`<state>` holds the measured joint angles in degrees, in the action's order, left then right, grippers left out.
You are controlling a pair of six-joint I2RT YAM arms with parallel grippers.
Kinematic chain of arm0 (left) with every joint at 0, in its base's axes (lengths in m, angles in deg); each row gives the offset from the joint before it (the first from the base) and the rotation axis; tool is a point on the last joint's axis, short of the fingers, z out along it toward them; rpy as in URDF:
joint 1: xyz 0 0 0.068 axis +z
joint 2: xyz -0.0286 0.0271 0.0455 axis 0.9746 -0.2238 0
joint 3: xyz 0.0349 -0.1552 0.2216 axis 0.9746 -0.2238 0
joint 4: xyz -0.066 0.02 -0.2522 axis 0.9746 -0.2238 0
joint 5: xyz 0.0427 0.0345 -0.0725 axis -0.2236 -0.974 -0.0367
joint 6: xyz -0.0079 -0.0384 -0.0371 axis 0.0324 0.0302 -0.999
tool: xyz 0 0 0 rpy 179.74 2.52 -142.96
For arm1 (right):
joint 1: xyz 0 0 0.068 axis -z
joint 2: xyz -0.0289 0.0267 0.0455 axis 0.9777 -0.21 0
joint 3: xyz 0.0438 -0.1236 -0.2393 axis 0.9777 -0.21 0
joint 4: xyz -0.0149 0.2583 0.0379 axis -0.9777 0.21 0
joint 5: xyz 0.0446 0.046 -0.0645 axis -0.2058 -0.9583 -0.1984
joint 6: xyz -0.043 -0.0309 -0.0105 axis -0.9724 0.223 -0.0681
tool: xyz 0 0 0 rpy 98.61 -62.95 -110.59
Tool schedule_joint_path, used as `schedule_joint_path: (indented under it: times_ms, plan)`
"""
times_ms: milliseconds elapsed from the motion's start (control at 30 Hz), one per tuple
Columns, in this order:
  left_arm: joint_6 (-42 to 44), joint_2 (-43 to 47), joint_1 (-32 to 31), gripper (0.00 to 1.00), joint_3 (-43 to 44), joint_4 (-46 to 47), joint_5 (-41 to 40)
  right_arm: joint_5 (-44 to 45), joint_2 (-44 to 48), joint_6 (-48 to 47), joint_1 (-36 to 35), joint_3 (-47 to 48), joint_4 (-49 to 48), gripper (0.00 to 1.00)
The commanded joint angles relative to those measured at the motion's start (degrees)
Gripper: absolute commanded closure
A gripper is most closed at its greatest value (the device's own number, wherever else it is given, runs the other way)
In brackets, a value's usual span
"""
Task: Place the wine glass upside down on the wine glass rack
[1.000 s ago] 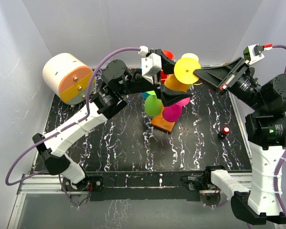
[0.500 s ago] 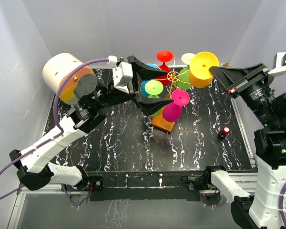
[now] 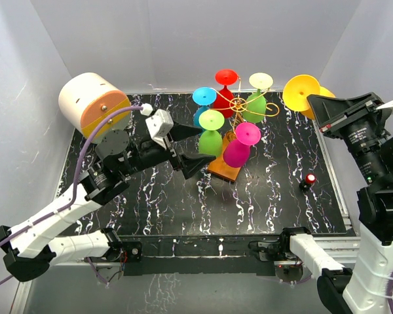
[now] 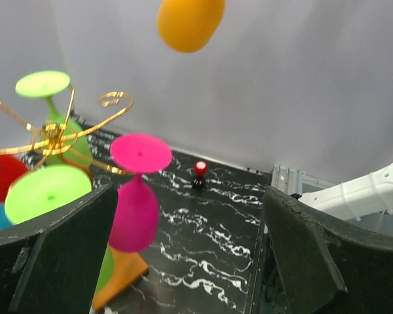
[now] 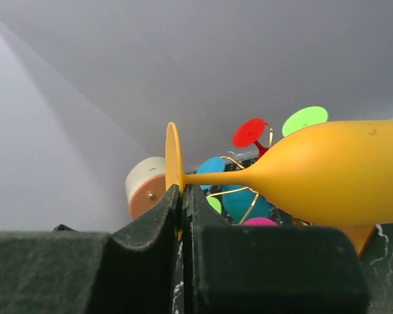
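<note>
My right gripper (image 5: 181, 196) is clamped on the rim of the glass's (image 5: 327, 173) flat foot. The orange glass (image 3: 301, 93) hangs tilted in the air, its foot up and its bowl down. It hangs over the table's (image 3: 150, 196) far right corner, to the right of the rack (image 3: 239, 104) and apart from it.

The rack stands mid-table on its orange-brown base. Five glasses hang on it, foot up and bowl down. At the back are the red glass (image 3: 226, 77) and the pale-footed glass (image 3: 261, 80) with its green bowl. The blue glass (image 3: 204, 96) is on the left, and the green glass (image 3: 211, 120) and the pink glass (image 3: 247, 133) are in front. The pale-footed and pink glasses are on the side nearest my held glass. Between them a gold curl (image 3: 274, 110) reaches out toward it.

My left gripper (image 3: 195, 147) hovers just left of the rack with its fingers wide apart, gripping nothing. Its fingertips point at the green glass, close to its bowl. Through its wrist camera I see the rack (image 4: 52, 134) at the left, beyond my left finger. The pink glass (image 4: 141, 152) is at centre, and the orange bowl (image 4: 190, 23) sits high above.

A small red thing (image 3: 310, 178) sits on the table near the right edge, below my right gripper (image 3: 312, 101). The cream-and-orange cylinder (image 3: 92, 104) lies at the far left corner, behind my left arm and well away from the rack.
</note>
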<state>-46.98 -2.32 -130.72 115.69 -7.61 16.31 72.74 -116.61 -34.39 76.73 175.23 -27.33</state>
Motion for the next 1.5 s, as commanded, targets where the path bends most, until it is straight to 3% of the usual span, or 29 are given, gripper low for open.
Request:
schedule_joint_path:
  times_ms: [0, 133, 300, 467, 1467]
  plan:
    - [-3.63, 3.76, -0.21, 0.08, -4.08, -3.87, -8.52, 5.09, -1.87, -4.55, -0.22, -2.17, 2.00, 1.00]
    - [-7.39, 5.23, -0.22, 0.08, -7.34, -4.48, -12.14, 5.95, -2.60, -3.33, -0.17, -7.84, -1.74, 1.00]
    - [-18.31, 5.09, -0.20, 0.08, -14.53, 3.09, -13.83, 10.83, -5.74, -0.39, -0.24, -10.00, -3.59, 1.00]
    - [-22.24, 4.12, -0.21, 0.09, -15.56, 1.75, -16.12, 13.38, -6.06, 1.84, -0.23, -14.49, -7.60, 1.00]
    - [-26.65, 8.27, -0.15, 0.09, -18.95, -2.46, -24.58, 3.47, -9.69, 13.39, -0.02, -27.16, -21.62, 1.00]
